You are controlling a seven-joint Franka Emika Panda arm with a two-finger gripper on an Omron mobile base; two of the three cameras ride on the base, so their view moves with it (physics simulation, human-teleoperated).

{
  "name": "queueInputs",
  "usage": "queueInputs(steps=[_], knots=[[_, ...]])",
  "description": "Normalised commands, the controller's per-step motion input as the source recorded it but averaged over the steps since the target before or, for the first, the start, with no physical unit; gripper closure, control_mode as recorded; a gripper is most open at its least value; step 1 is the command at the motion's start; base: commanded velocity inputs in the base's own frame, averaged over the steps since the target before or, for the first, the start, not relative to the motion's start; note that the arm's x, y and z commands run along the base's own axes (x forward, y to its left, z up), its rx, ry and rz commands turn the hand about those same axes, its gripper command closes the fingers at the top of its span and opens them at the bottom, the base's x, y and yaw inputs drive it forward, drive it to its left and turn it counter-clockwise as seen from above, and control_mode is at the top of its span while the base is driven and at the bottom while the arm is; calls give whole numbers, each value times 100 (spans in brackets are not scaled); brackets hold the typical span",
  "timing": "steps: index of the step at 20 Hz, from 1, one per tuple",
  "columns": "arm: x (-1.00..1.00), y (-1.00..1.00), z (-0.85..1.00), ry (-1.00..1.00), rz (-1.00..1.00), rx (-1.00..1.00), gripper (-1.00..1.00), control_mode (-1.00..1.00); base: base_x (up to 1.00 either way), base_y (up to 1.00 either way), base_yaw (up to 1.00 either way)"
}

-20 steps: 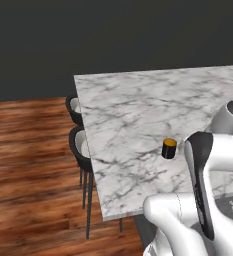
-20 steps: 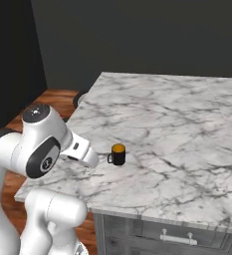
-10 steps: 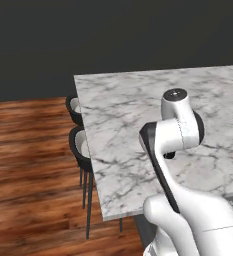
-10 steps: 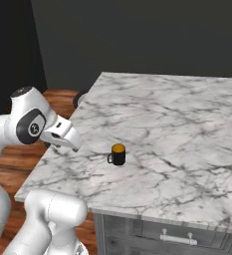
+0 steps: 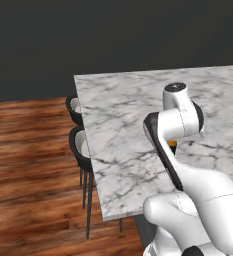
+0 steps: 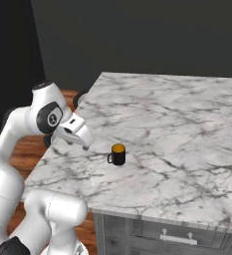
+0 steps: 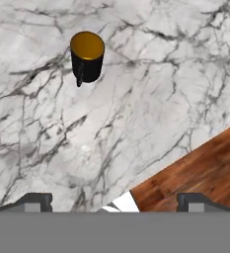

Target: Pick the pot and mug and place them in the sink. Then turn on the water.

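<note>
Mug (image 6: 118,154): black, orange top, upright on marble surface (image 6: 177,124), handle toward the arm. Right base view: gripper (image 6: 84,141) beside it, apart, empty. Hand view: mug (image 7: 87,57) ahead; gripper (image 7: 114,200) wide open; wood floor (image 7: 200,168) past surface edge.

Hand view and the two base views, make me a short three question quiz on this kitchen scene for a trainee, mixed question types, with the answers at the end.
1. True or false: the small black cylindrical mug with an orange top stands upright on the white marble counter.
2. Multiple choice: in the hand view, the claw is A) shut on the mug, B) open, apart from the mug, C) open around the mug.
3. Fill in: beside the counter's edge in the left base view stand two dark ___ on the wooden floor.

Key: 1 true; 2 B; 3 stools.
</note>
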Motion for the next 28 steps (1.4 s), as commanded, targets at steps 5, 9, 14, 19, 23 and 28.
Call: queueInputs(steps=[5,9,14,19,23,28], knots=[[59,-61,-2,4,-19,12,-100,-100,0,0,0],[54,-45,-29,6,-2,15,-100,-100,0,0,0],[36,-5,-37,0,-7,21,-100,-100,0,0,0],[23,0,-29,0,-8,14,-100,-100,0,0,0],[0,0,-17,0,-8,2,-100,-100,0,0,0],[6,0,-40,-1,-3,0,-100,-100,0,0,0]])
